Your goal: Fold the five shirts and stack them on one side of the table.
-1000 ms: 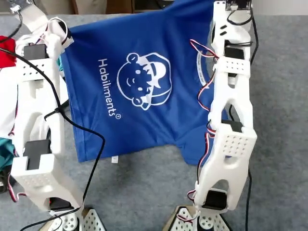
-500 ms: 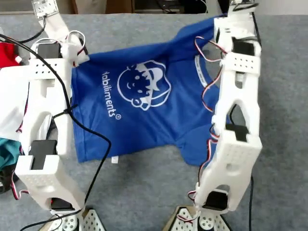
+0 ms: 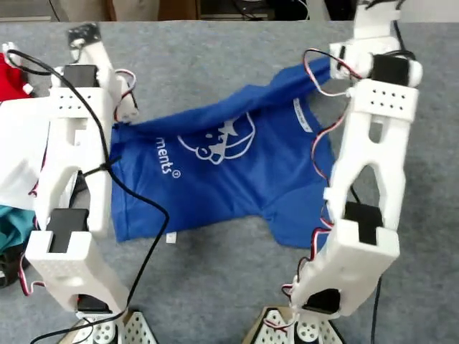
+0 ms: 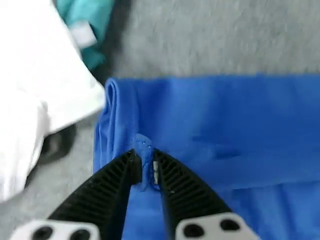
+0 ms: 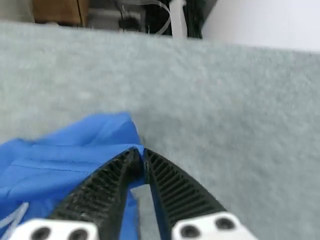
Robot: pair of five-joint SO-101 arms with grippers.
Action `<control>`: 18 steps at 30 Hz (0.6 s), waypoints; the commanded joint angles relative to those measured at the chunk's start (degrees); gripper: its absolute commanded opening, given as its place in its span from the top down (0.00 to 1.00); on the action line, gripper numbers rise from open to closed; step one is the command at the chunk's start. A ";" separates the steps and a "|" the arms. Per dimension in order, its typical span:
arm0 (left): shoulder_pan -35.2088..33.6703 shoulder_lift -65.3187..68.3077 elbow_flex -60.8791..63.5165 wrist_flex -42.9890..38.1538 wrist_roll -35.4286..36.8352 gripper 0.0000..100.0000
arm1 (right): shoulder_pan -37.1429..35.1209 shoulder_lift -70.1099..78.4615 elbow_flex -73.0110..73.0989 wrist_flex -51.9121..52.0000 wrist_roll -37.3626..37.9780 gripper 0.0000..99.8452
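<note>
Now our left claw [image 4: 145,159] and right claw [image 5: 141,155] each pinch the far edge of the blue shirt [image 3: 237,190]; the rest lies toward our bases.

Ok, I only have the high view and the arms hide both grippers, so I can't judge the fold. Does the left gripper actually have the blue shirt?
Observer: Yes. The left wrist view shows the left gripper shut on a small pinch of the blue shirt, near its folded edge.
Operator: And the right one?
Observer: The right gripper is shut on a corner of the shirt, with bare grey table beyond it.
</note>
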 commanded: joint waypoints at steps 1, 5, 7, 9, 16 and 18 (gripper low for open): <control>1.32 -1.10 -2.02 4.22 -1.76 0.98 | 2.33 -5.76 -3.12 6.15 1.67 1.00; 0.97 -1.10 -1.49 9.58 -2.02 0.98 | 4.00 -7.69 -3.12 13.36 1.76 1.00; 0.79 -1.10 -1.49 11.08 -2.11 0.98 | 4.35 -8.40 -3.12 17.32 2.73 1.00; 0.70 -1.10 -1.41 12.66 -2.11 0.98 | 4.35 -9.01 -3.12 21.36 3.96 1.00; 2.64 -3.65 5.71 14.59 -3.87 0.98 | 4.97 -9.27 -0.57 28.84 5.36 1.00; 3.34 -6.37 9.85 14.59 -5.01 0.98 | 5.49 -9.27 1.80 29.27 5.63 1.00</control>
